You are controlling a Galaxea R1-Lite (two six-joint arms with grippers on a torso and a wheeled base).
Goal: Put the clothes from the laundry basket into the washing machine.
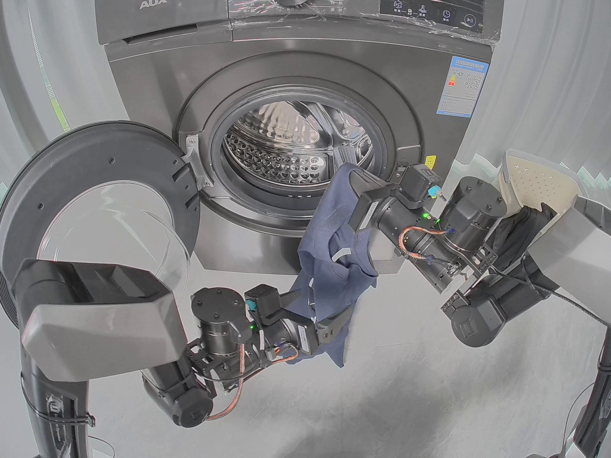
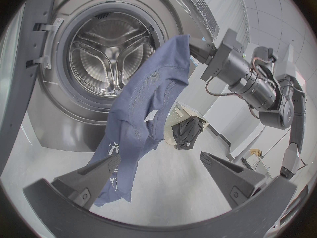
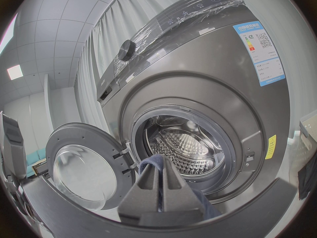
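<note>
right gripper (image 1: 354, 182): jaws pinching navy t-shirt (image 1: 331, 249) at washing machine (image 1: 159, 77) mouth
left gripper (image 2: 158, 156): jaws wide open
laundry basket (image 1: 541, 182): machine's right

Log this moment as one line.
right claw: shut on blue shirt, before drum | left claw: open, by shirt hem | door: open | basket: dark garment inside

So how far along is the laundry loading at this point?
Done: the door stands open, but the drum looks empty, so nothing is loaded yet. In hand: the right end effector is shut on the blue shirt, held up in front of the opening; the left end effector is open beneath it. Remaining: get this shirt in, then the dark garment draped in the laundry basket.
</note>
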